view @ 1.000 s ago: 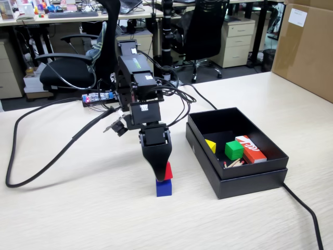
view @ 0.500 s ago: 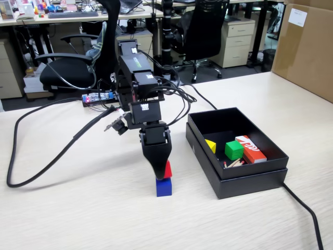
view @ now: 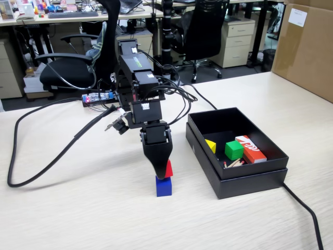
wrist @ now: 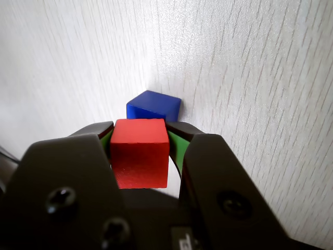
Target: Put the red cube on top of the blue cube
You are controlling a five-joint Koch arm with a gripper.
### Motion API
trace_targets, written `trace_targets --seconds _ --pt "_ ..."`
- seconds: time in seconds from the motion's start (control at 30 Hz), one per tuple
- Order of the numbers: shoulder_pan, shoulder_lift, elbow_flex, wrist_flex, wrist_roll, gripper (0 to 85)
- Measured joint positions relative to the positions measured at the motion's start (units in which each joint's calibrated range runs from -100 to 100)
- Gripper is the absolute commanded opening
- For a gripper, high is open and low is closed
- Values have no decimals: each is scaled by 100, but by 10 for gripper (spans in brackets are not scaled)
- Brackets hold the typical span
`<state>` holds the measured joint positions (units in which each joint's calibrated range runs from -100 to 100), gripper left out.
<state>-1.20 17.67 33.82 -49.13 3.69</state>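
Observation:
The red cube point(wrist: 139, 152) sits clamped between my gripper's green-padded jaws. In the fixed view only its right corner point(view: 168, 170) shows beside the black fingers. The blue cube point(view: 163, 186) stands on the light wooden table directly under the red cube, and the two look touching or nearly so. In the wrist view the blue cube point(wrist: 154, 107) shows just beyond the red cube. My gripper point(view: 162, 171) points straight down over the blue cube and is shut on the red cube; it also shows in the wrist view point(wrist: 139, 130).
A black open box point(view: 270, 160) stands to the right in the fixed view, holding a green cube point(view: 233, 150), a yellow piece point(view: 210, 146) and a red-orange and white box point(view: 250, 148). A thick black cable point(view: 47, 164) curves at the left. Another cable point(view: 307, 211) runs from the box.

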Motion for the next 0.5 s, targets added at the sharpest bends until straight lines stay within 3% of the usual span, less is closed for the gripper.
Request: trace_targets --seconds 0.23,0.5 --pt "-10 0 0 0 0 251" --pt "-10 0 0 0 -5 404"
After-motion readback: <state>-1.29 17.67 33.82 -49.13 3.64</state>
